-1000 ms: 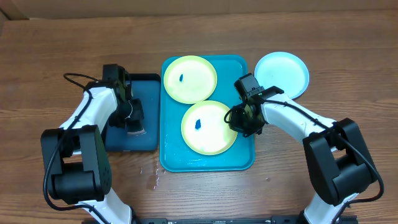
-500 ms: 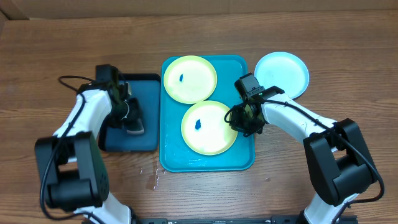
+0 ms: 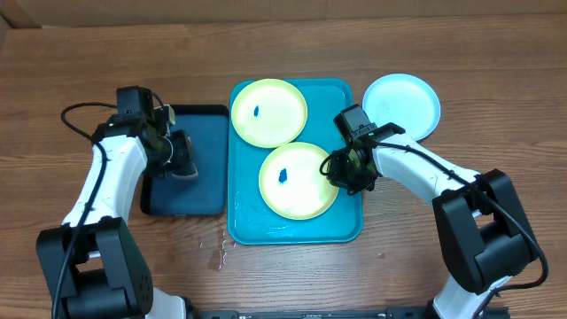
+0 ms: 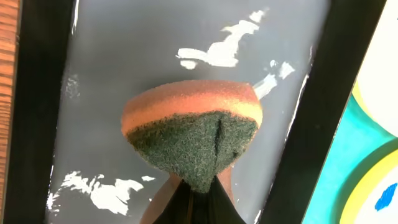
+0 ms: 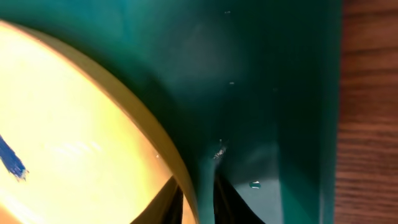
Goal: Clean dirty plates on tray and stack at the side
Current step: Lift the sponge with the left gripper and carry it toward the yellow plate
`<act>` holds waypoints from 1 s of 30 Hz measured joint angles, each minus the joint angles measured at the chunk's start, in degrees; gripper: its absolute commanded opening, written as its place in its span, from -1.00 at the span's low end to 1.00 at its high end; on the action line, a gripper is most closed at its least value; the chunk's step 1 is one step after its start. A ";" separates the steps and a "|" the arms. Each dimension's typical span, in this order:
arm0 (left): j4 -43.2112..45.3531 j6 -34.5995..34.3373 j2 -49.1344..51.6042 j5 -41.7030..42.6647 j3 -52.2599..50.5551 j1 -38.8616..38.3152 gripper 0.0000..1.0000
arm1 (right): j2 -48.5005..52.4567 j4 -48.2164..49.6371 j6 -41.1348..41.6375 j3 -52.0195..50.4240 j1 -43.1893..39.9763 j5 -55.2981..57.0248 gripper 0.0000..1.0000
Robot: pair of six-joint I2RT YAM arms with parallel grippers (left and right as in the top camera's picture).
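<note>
At the middle of the wooden table (image 3: 496,53), nearer its far edge: the turquoise tray (image 3: 344,229). Inside it, two plates with yellow-green rims and pale centres: the far plate (image 3: 269,112) in the tray's far left corner, the near plate (image 3: 299,181) closer to the table's near edge and to the tray's right rim, edges meeting. On each, a small blue smudge (image 3: 282,176) left of centre. Off the tray, flat on the table just beside its far right corner: the third plate (image 3: 401,106), pale bluish-white all over. Touching the tray's left rim: a smaller navy tray (image 3: 205,190), wet and glossy inside in the left wrist view, with white patches (image 4: 211,53) on its floor. Over that navy tray, the left end effector (image 3: 182,164), clamped tight on a sponge (image 4: 193,134), orange on one side and dark green scouring pad on the other, pinched into a fold with the green side toward the camera; touching the navy floor or hanging just above it, cannot tell. At the right edge of the near plate, the right end effector (image 5: 198,199), low over the tray and only narrowly parted, with one finger above the yellow-green rim and the other outside it on the turquoise floor; pressing on the rim or merely straddling it, cannot tell. On the bare wood by the tray's near left corner, a few water droplets (image 3: 217,252).
</note>
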 measured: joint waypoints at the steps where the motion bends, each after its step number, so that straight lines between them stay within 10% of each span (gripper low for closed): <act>1: 0.00 0.00 0.00 0.04 0.00 0.00 -0.92 | 0.00 0.04 -0.26 0.00 0.00 0.04 -0.89; 30: 9.20 2.60 0.00 -1.44 -12.48 0.00 -0.92 | -0.11 0.55 -0.17 -0.02 1.31 -0.07 -0.92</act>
